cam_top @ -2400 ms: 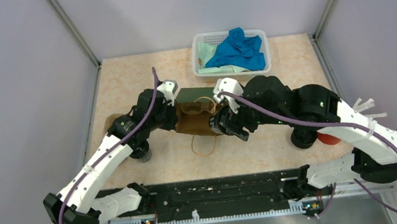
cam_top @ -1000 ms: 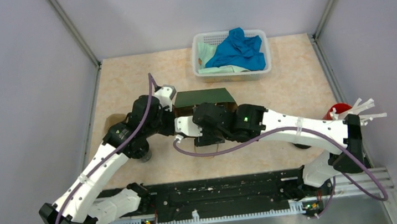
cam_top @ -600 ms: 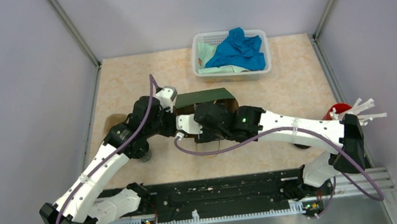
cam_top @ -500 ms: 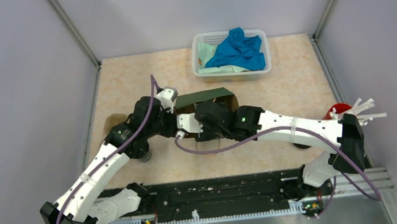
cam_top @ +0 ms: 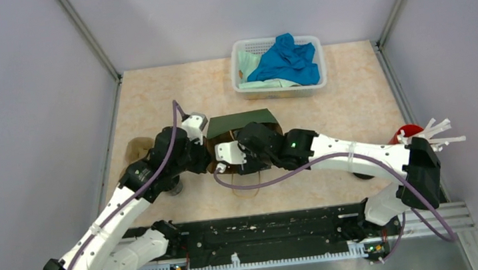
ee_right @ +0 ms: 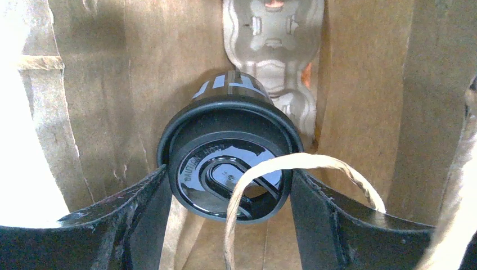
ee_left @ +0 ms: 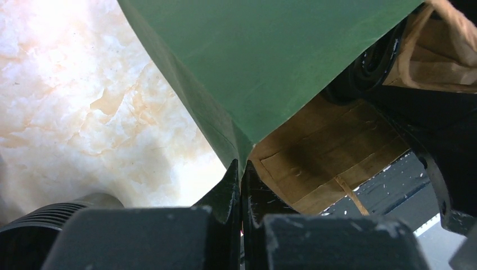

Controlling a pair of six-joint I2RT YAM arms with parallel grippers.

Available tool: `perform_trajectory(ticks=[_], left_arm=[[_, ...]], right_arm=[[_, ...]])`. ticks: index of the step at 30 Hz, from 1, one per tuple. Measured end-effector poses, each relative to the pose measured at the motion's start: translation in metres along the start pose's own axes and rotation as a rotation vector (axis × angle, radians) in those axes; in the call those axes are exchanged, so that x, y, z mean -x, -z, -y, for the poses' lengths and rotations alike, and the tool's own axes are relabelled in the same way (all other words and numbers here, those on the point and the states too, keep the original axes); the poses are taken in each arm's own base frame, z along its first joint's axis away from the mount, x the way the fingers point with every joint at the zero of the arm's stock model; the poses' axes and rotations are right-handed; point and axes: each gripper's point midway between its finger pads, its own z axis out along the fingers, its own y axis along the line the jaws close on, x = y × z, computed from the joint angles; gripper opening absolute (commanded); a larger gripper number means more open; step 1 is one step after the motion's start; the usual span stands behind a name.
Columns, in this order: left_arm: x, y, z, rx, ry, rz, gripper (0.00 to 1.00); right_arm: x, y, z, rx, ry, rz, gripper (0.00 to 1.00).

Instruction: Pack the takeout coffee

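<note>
On my left, the left gripper (ee_left: 241, 174) is pressed together on the rim of the green paper bag (ee_left: 270, 56). Inside the bag I see a moulded cup tray (ee_right: 273, 39) at the far end. The takeout coffee (ee_right: 214, 163) sits in front of it, clamped by the right gripper (ee_right: 228, 177), one finger on each side of the lid. Further right, the white basket (cam_top: 236, 58) holds blue cloth (cam_top: 285, 60).

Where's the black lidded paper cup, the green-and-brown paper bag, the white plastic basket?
black paper cup (ee_right: 211, 169): right wrist view, lid top.
paper bag (ee_left: 270, 56): left wrist view, green panel.
white basket (cam_top: 250, 42): top view, far rim.
</note>
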Motion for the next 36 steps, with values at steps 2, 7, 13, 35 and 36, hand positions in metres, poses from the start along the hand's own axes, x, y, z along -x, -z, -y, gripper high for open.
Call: perform_trajectory(ticks=[2, 7, 13, 35, 36], left_arm=[[0.001, 0.003, 0.001, -0.003, 0.005, 0.011, 0.00], [-0.001, 0.000, 0.001, -0.004, 0.015, 0.011, 0.00], [0.000, -0.001, 0.000, -0.005, 0.009, 0.015, 0.00], [-0.003, -0.006, -0.002, 0.003, -0.010, -0.007, 0.00], [-0.004, -0.008, -0.002, 0.008, -0.009, -0.015, 0.00]], right_arm=[[0.000, 0.000, 0.000, 0.000, 0.007, -0.001, 0.49], [-0.004, 0.004, 0.003, -0.015, 0.021, -0.007, 0.49], [-0.002, -0.006, 0.004, -0.006, 0.069, -0.022, 0.49], [0.005, 0.026, 0.020, -0.077, 0.008, 0.009, 0.50], [0.008, 0.032, 0.021, -0.084, -0.004, 0.023, 0.50]])
